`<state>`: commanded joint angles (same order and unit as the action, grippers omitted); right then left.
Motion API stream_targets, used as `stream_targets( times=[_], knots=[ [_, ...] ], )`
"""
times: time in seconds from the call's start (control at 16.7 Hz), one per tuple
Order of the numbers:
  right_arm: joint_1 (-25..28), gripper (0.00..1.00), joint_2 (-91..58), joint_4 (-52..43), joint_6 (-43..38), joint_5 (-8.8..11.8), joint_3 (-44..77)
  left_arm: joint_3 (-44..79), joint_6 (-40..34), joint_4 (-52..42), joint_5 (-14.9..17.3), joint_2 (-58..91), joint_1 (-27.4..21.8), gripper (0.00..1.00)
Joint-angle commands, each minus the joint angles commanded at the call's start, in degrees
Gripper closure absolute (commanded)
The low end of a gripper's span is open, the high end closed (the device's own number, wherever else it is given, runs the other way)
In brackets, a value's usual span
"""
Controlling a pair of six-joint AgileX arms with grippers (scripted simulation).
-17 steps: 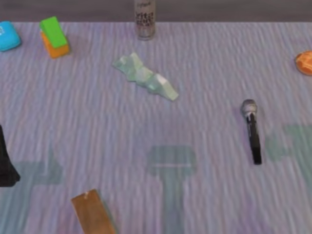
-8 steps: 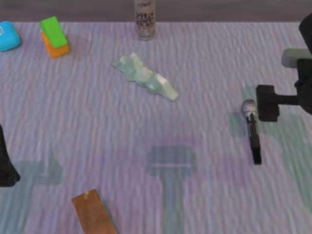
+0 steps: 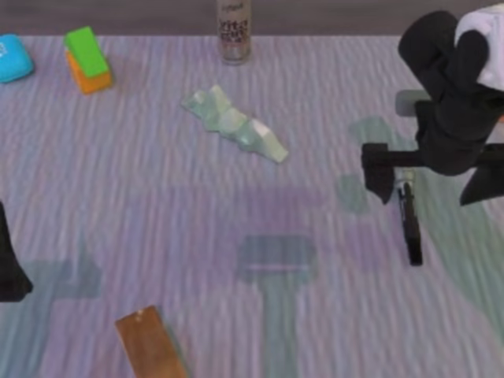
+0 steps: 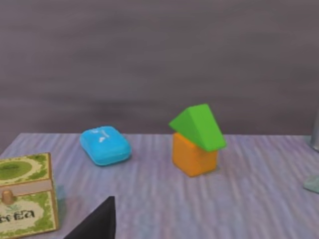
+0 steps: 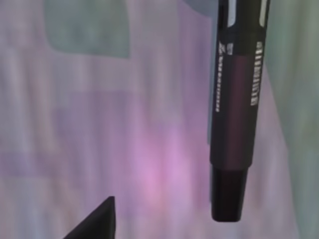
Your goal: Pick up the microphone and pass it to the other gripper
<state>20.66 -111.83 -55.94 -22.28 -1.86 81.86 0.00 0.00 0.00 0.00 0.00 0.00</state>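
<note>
— Where is the microphone (image 3: 410, 228)?

— Right of the top view, flat on the table (image 3: 157, 220), beneath my right gripper (image 3: 429, 183), fingers spread.

— Grip point?

— Mid-handle (stiff, light, probably slick). My left gripper (image 3: 9, 268) sits at the left edge.

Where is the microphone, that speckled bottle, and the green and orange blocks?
microphone (image 3: 411, 232): top view, on its black handle below the right gripper.
speckled bottle (image 3: 235, 35): top view, on its body at the table's far edge.
green and orange blocks (image 4: 195, 144): left wrist view, where the green wedge meets the orange cube.
</note>
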Motion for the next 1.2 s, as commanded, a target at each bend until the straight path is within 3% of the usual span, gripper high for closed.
stream_targets(
  times=[0.42, 0.84, 1.2],
  knots=[
    [-0.21, 0.0, -0.65, 0.93, 0.1, 0.01, -0.5, 0.0, 0.0, 0.0, 0.0, 0.0, 0.0, 0.0],
    [-0.34, 0.0, -9.44, 17.07, 0.21, -0.05, -7.25, 0.0, 0.0, 0.0, 0.0, 0.0, 0.0, 0.0],
    [-0.35, 0.0, -11.07, 19.32, 0.2, -0.07, -8.36, 0.0, 0.0, 0.0, 0.0, 0.0, 0.0, 0.0]
  ],
)
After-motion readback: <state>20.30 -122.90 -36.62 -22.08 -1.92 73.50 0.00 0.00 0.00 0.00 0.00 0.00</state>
